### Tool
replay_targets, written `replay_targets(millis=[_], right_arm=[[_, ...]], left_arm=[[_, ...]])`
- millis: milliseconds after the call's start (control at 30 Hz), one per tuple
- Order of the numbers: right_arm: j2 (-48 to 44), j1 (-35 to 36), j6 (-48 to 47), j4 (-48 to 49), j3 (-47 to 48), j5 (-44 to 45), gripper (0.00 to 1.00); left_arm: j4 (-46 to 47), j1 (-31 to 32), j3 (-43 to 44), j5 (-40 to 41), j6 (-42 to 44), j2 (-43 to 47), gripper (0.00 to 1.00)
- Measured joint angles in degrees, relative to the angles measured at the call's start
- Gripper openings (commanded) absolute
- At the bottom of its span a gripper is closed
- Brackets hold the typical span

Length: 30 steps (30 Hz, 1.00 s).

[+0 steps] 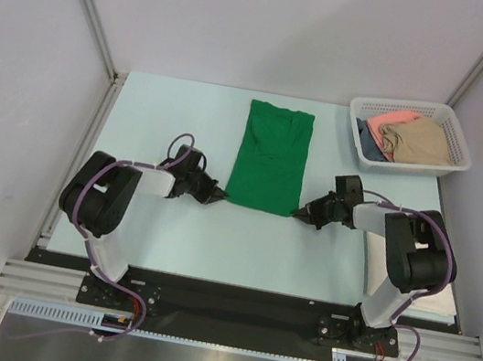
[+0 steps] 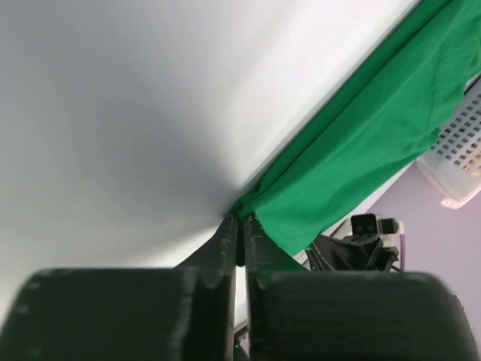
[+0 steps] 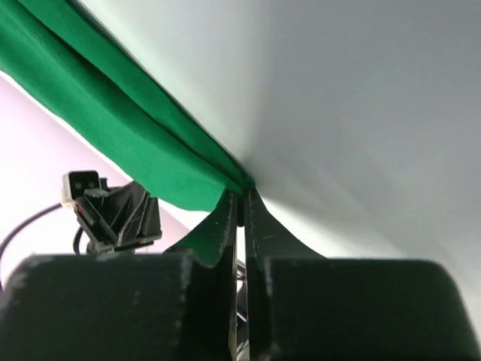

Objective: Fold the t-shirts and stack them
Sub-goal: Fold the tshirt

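Nearest us, the black mounting plate (image 1: 230, 301) holds both arms at the near edge of the table (image 1: 166, 242), and from it they reach inward to the green t-shirt (image 1: 271, 153). That shirt lies flat mid-table as a long strip running near to far, its layers doubled lengthwise. Our left gripper (image 1: 219, 197) is closed on its near left corner and our right gripper (image 1: 297, 214) on its near right corner. In both wrist views the jaws stand almost together with green cloth at the very tips. We judge the bite to be shallow, so the main risk is cloth slipping free as we lift, or one jaw catching only the top layer so the doubled edge peels open. Uneven travel of the two arms would skew the fold, and dragging low across the table could bunch the hem. At the far right corner, well apart from the green shirt, the white mesh basket (image 1: 458, 133) holds a salmon-pink shirt (image 1: 388, 122), a tan shirt (image 1: 424, 142) and a dark blue shirt (image 1: 369, 151), all crumpled. A cream-white cloth (image 1: 439, 304), which we take for a folded shirt, lies near right, partly hidden by the right arm. Nothing but the shirt itself lies along the path toward its far end.
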<state>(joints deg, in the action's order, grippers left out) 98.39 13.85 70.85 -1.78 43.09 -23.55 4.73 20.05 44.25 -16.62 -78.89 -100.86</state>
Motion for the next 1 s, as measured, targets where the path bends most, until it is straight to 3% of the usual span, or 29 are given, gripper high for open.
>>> replay_targets(millis=[267, 567, 767, 1000], right_arm=[[-1.8, -0.1, -1.5, 1.3, -2.7, 0.1, 0.0], [-10.1, 1.2, -4.2, 2.0, -11.5, -0.5, 0.0], [-20.0, 6.3, -5.0, -1.6, -17.8, 1.8, 0.0], [-39.3, 12.0, -4.9, -12.6, -22.7, 5.4, 0.0]], left_arm=[[-0.6, -0.1, -0.2, -0.1, 1.7, 0.3, 0.0], [0.5, 1.3, -10.1, 0.3, 2.5, 9.1, 0.0], [-2.1, 8.8, -16.6, 5.0, 1.3, 17.8, 0.0], [-7.8, 19.8, -25.4, 12.0, -5.1, 34.4, 0.0]])
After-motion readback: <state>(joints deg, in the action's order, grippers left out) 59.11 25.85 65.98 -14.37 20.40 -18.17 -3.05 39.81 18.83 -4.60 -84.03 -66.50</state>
